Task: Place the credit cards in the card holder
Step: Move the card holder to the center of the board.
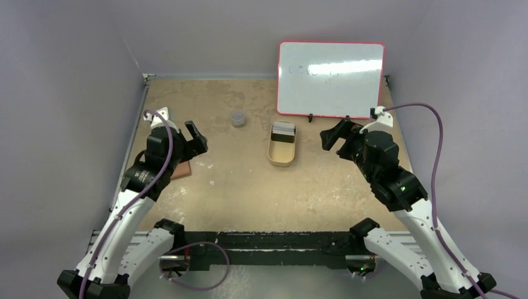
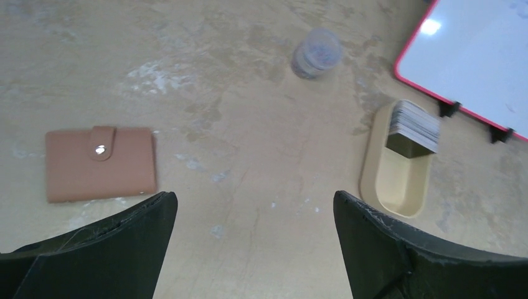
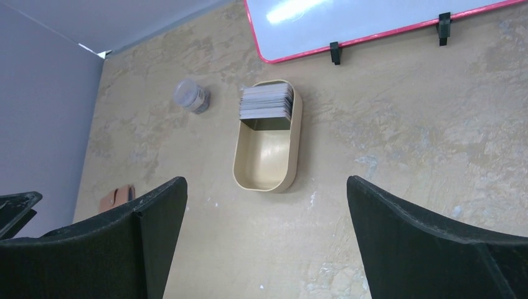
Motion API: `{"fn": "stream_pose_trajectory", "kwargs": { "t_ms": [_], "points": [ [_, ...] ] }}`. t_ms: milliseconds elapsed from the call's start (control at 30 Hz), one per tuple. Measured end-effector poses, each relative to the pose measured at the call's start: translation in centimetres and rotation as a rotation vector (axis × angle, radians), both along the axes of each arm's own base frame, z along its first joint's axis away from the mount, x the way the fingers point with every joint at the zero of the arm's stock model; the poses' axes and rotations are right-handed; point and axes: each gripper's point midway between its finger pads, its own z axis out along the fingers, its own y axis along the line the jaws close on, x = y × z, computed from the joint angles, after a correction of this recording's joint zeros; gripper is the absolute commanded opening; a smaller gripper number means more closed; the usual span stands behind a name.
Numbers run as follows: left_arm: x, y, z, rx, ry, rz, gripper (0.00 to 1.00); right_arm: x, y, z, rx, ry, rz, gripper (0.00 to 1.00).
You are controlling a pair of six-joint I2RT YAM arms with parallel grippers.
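Tan table [image 2: 249,156], card holder [image 2: 99,165] (snap [image 2: 99,149] up), long axis across wrist view

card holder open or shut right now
Shut. In the left wrist view the card holder lies folded flat, its snap tab closed over the front, and no inner card slots show.

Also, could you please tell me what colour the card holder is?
The card holder is pinkish brown, clearest in the left wrist view.

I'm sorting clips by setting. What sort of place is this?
Likely a robotics test cell: a worn tabletop walled in by grey panels, left arm and right arm mounted at its near edge, and staged props, a tin of credit cards and a card holder.
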Motion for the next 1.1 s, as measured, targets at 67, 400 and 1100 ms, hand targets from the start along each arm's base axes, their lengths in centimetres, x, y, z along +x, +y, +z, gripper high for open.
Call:
{"fn": "stream_pose_trajectory", "kwargs": {
  "t_ms": [67,400,1100],
  "points": [
    [0.2,1.1,-1.0,0.022,0.038,0.071,0.88,0.0,0.0,0.1,0.002,-0.003,0.001,0.99],
    [0.3,6.5,-7.0,0.110,0.223,0.516,0.57,-0.4,0.4,2.1,0.020,-0.081,0.044,0.99],
    [2.0,16.5,-16.3,0.073,0.401,1.008,0.46,-0.8,0.9,4.2,0.008,-0.177,0.111,0.98]
  ]
}}
